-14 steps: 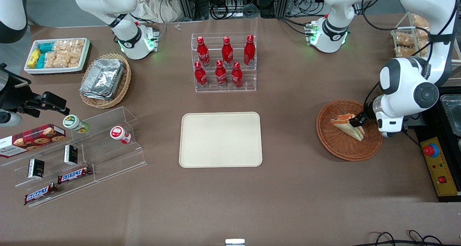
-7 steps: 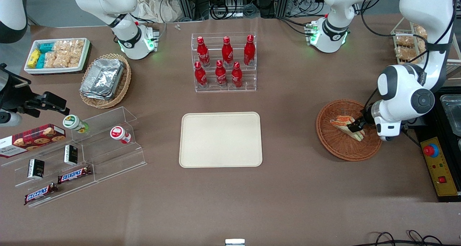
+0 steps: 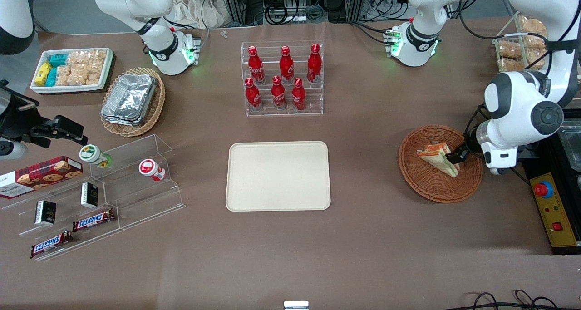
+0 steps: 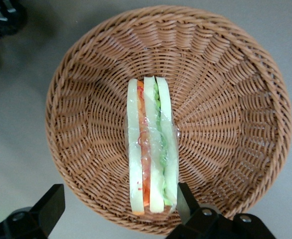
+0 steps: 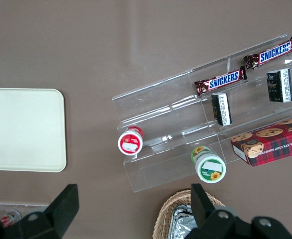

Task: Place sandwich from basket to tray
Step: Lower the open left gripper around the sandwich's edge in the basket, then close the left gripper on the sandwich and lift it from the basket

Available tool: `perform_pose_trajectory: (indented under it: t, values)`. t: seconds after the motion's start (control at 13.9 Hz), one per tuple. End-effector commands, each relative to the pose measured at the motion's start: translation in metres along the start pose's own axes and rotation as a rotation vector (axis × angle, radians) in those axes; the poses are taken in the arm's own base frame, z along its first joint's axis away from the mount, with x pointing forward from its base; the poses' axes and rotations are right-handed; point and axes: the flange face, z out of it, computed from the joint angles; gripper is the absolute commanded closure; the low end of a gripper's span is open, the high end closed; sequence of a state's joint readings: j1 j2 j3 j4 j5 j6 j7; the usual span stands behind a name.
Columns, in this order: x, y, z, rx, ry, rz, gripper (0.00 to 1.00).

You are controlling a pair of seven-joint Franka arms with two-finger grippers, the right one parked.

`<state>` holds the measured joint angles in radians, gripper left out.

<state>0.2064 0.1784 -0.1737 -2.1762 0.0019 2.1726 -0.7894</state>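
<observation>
Toward the parked arm's end of the brown worktop (image 3: 363, 237), a white rectangular box of snack packets (image 3: 72, 69) sits far from the front camera. Beside it is a light tan wicker basket holding crinkled foil containers (image 3: 131, 101). Nearer the camera, a clear acrylic stepped shelf (image 3: 104, 196) carries chocolate bars, small dark boxes, two round-lidded tubs and a red tartan biscuit box.

In the middle of the worktop lies the large flat cream-beige rectangular plastic tray (image 3: 278, 175), with nothing on it. Farther from the camera than the tray, a clear tiered rack of six red bottles (image 3: 281, 78) stands upright.

Toward the working arm's end sits the round shallow reddish-brown wicker basket (image 3: 431, 187), well apart from the tray. The small triangular clear-wrapped sandwich (image 3: 435, 158) is in this basket, standing on one edge so its pale bread, orange-red and green layers (image 4: 151, 149) show in the wrist view.

The left arm's end effector (image 3: 454, 156) is well above the basket (image 4: 86, 74) at the sandwich's wider end. Its fingers are apart (image 4: 118, 191): in the wrist view one finger (image 4: 183, 196) appears just beside the sandwich's green-layer side, and the other finger (image 4: 51, 204) is well clear of the bread, at the basket's rim. The sandwich is not gripped
</observation>
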Motion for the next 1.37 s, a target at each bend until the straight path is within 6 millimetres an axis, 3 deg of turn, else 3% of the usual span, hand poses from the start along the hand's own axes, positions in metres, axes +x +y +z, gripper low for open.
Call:
perform_pose_trajectory:
  t: [0.0,0.36,0.65,0.79,1.3]
  values:
    - [0.004,0.008,0.036,0.014,-0.011,-0.011,0.0]
    - [0.005,0.012,0.052,0.007,-0.018,-0.012,0.0]
    - [0.007,0.014,0.014,-0.019,0.02,-0.039,0.0]
    - [0.007,0.016,0.012,-0.018,0.02,-0.063,0.0]
    - [0.004,0.022,0.056,0.012,-0.021,-0.056,0.0]
